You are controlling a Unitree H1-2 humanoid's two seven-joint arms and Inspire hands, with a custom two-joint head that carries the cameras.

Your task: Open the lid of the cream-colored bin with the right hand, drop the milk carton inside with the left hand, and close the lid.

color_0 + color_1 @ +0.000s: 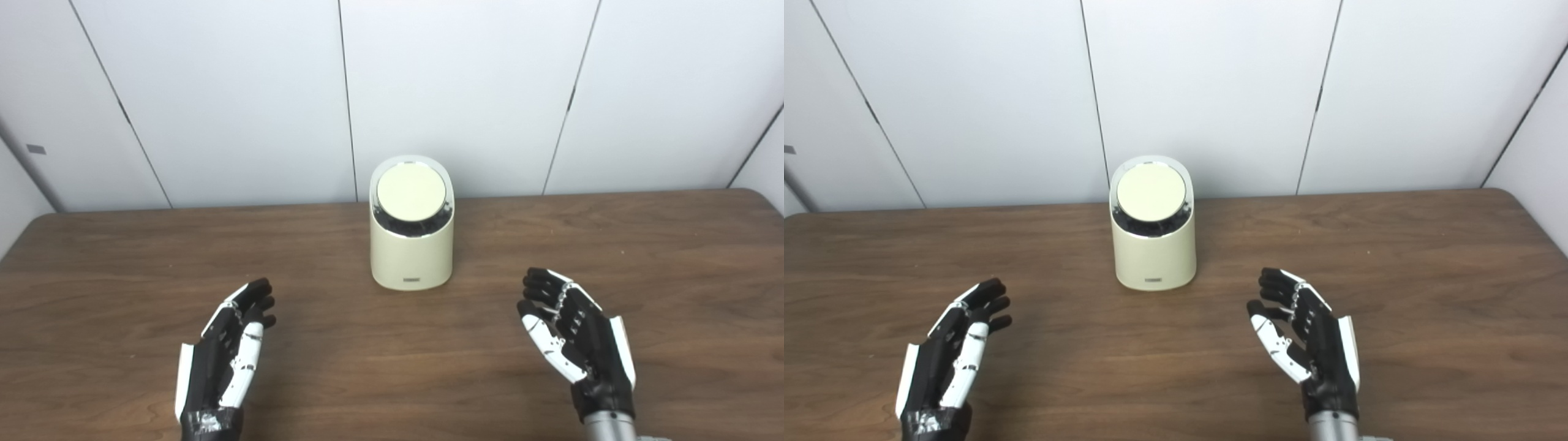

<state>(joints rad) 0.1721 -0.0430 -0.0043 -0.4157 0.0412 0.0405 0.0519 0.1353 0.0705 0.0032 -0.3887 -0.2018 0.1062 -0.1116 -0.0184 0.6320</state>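
Note:
The cream-colored bin (411, 257) stands upright at the middle of the wooden table (122, 275), near the back edge. Its round lid (411, 192) lies shut on top, tilted toward me. My left hand (229, 349) is open and empty, hovering low over the table to the bin's front left. My right hand (572, 334) is open and empty to the bin's front right. Both hands are well apart from the bin. No milk carton shows in either view.
White wall panels (245, 92) stand right behind the table's back edge. The table's rounded right corner (759, 199) shows at the far right.

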